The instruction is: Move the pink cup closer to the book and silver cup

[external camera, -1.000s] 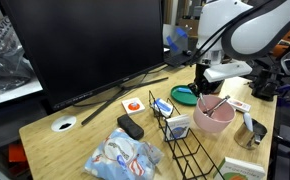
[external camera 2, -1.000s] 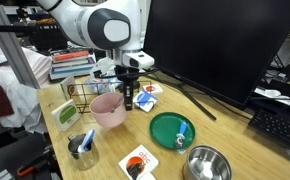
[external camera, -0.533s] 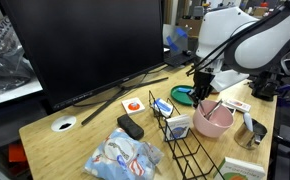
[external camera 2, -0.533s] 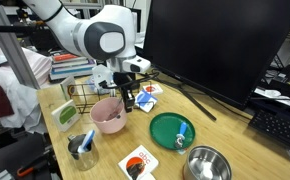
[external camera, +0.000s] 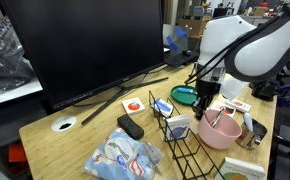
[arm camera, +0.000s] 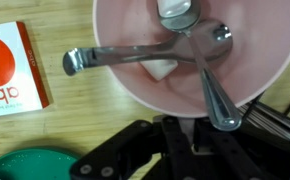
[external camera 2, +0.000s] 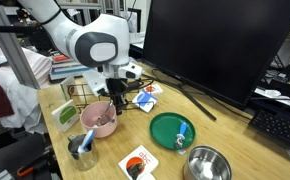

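Observation:
The pale pink cup point(external camera: 223, 131) stands on the wooden table with metal utensils in it; it also shows in an exterior view point(external camera 2: 99, 119) and fills the top of the wrist view point(arm camera: 185, 45). My gripper point(arm camera: 180, 128) is shut on its far rim, as both exterior views show point(external camera: 206, 108) point(external camera 2: 118, 100). The shiny silver cup point(external camera: 253, 131) point(external camera 2: 82, 146) stands just beside the pink cup. The pale book point(external camera 2: 67, 115) lies flat next to both; its edge shows in an exterior view point(external camera: 241, 172).
A black wire rack point(external camera: 190, 150) point(external camera 2: 80, 92) stands close to the pink cup. A teal dish point(external camera 2: 172, 129) point(arm camera: 25, 165), a grey metal tin point(external camera 2: 207, 163), white-and-red cards point(external camera 2: 138, 162) point(arm camera: 10, 70), a remote point(external camera: 130, 127) and a big monitor point(external camera: 85, 45) share the table.
My gripper has moved with the pink cup in it, away from the teal dish and toward the silver cup and the book. The cup now sits next to the silver cup.

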Controlling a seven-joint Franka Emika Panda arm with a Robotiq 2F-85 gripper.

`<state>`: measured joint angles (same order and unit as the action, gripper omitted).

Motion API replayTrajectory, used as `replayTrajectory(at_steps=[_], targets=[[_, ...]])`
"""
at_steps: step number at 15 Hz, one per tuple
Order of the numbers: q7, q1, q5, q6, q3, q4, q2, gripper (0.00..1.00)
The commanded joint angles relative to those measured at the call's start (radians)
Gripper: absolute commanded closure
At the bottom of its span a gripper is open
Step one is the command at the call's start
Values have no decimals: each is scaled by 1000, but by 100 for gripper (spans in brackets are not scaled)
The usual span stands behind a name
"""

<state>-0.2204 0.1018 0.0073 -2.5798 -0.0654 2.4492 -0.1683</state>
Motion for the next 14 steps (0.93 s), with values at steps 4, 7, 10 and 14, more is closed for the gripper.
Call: replayTrajectory(at_steps=[4,7,10,14], targets=[[121,-8,45,24,-18,14,0,97],[114,-8,46,34,-16,17,5,60],[127,-12,66,38,-20,19,10,35],[180,-23,139,35,-28,33,51,8]])
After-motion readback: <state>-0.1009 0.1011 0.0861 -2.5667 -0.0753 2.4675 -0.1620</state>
